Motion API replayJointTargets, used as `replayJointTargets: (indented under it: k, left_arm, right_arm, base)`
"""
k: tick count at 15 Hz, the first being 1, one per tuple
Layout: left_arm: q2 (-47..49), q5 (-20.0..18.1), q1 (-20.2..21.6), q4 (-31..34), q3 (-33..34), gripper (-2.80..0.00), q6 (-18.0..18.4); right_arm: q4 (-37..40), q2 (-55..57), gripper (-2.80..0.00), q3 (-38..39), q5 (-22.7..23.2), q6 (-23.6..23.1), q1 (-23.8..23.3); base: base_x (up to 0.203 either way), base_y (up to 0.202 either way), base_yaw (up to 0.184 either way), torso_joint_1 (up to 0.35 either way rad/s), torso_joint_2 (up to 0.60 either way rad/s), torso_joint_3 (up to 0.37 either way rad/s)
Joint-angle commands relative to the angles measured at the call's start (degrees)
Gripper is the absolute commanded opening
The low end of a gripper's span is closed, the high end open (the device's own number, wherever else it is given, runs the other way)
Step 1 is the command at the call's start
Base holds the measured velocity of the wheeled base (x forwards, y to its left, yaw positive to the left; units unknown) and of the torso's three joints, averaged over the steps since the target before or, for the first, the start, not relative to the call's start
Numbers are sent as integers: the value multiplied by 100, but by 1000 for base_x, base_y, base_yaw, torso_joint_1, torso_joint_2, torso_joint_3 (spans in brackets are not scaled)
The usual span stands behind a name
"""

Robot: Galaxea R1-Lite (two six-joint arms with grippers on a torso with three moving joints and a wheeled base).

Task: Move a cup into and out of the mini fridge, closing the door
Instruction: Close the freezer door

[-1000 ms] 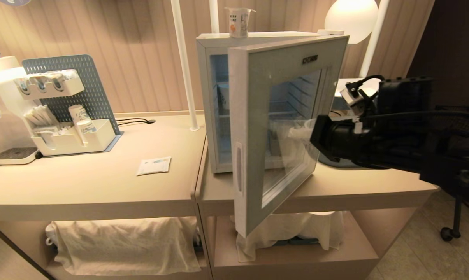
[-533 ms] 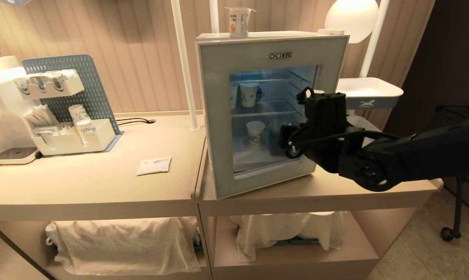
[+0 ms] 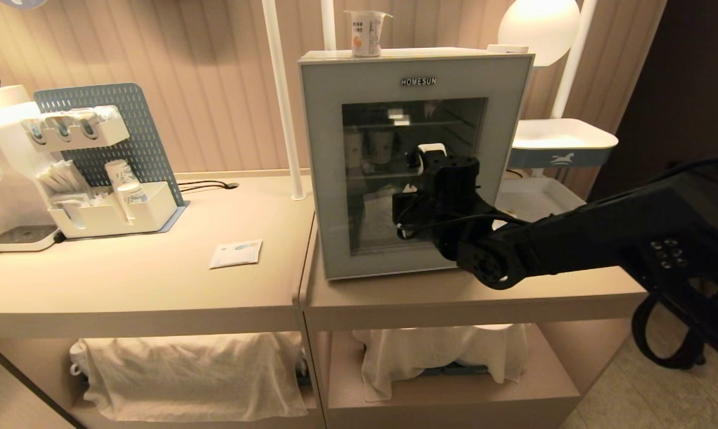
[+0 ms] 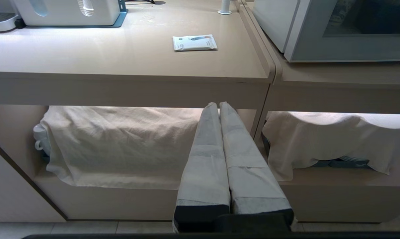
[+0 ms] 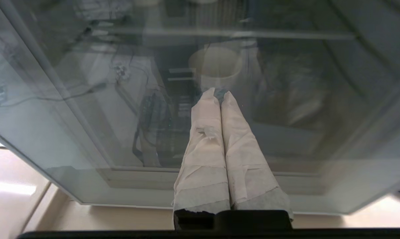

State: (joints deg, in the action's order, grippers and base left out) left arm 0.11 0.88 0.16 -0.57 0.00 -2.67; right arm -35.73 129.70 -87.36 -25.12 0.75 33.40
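Note:
The cup (image 3: 366, 33) stands upright on top of the mini fridge (image 3: 430, 54), which sits on the right counter. The door (image 3: 326, 179) is flat against the fridge front, its glass dark. My right arm (image 3: 573, 238) reaches in from the right, and its wrist hides the fingers in the head view. In the right wrist view, the right gripper (image 5: 219, 94) is shut and empty, with its tips against the door glass (image 5: 302, 99). My left gripper (image 4: 219, 105) is shut and empty, parked low before the counter's lower shelf.
A coffee machine (image 3: 1, 161) and a pegboard organiser with paper cups (image 3: 108, 179) stand at the left. A sachet (image 3: 235, 254) lies on the left counter. White poles (image 3: 282, 101) rise behind. A white tray table (image 3: 564, 140) is right of the fridge. Cloth-covered items (image 3: 192, 369) fill the lower shelves.
The door has swung from wide open to shut, my right arm following it leftwards with the gripper on the glass. The fridge's inner light has gone out. The cup stayed put.

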Motion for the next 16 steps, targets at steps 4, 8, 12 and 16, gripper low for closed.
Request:
replayJointTargets:
  k: [4,8,12,16]
  left_arm:
    - [-2,8,2,-4,9,-280,-5]
    - [-2,2,2,-4,9,-280,-5]
    - [-2,9,-6,-4,9,-280,-5]
    - [-2,0,-7,-4,9,-280,-5]
  right_arm:
    - [-86,490,-280,-278,26,-47,-75]
    - [-91,76,-280,109,-33,0,-106]
    - [-94,-1800,-280,1633,-1020,-229,-232]
    - [1,-4819,-280,3274,-1792,-474,-942]
  base:
    - [0,0,0,0,0,0]
    - [0,0,0,0,0,0]
    - [0,0,0,0,0,0]
    - [0,0,0,0,0,0]
